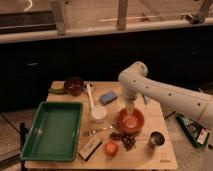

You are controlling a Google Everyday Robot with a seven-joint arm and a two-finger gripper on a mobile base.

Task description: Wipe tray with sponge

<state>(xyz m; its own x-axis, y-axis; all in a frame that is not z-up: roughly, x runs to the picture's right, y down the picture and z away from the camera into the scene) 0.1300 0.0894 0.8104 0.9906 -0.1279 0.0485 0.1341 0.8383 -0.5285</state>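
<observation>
The tray (pixel 52 131) lies flat at the near left corner of the wooden table (pixel 165 156), a big bright-green rectangle with a raised rim, its long sides running away from the camera. The sponge (pixel 108 96) is off the tray, to the right of its far right corner, lying flat on the tabletop (pale blue, turned a little askew), and nothing touches it.

The gripper (pixel 129 108) hangs farther right of the tray than the sponge does, pointing down at the end of the white arm (pixel 165 95) that reaches in from the right. It sits just over an orange bowl (pixel 120 120), and it stands wide open, but I cannot tell whether it touches the bowl. It holds nothing that I can make out, and it is apart from both sponge and tray.

Just right of the tray's far end stands a white cup (pixel 98 114), with a long white utensil (pixel 90 95) lying beyond it. Past the tray's far edge sits a dark bowl (pixel 74 85). To the right of the tray's near corner lie a tan-and-black block (pixel 90 148), an orange fruit (pixel 111 148), some dark grapes (pixel 126 139), and farthest right a metal cup (pixel 157 139).
</observation>
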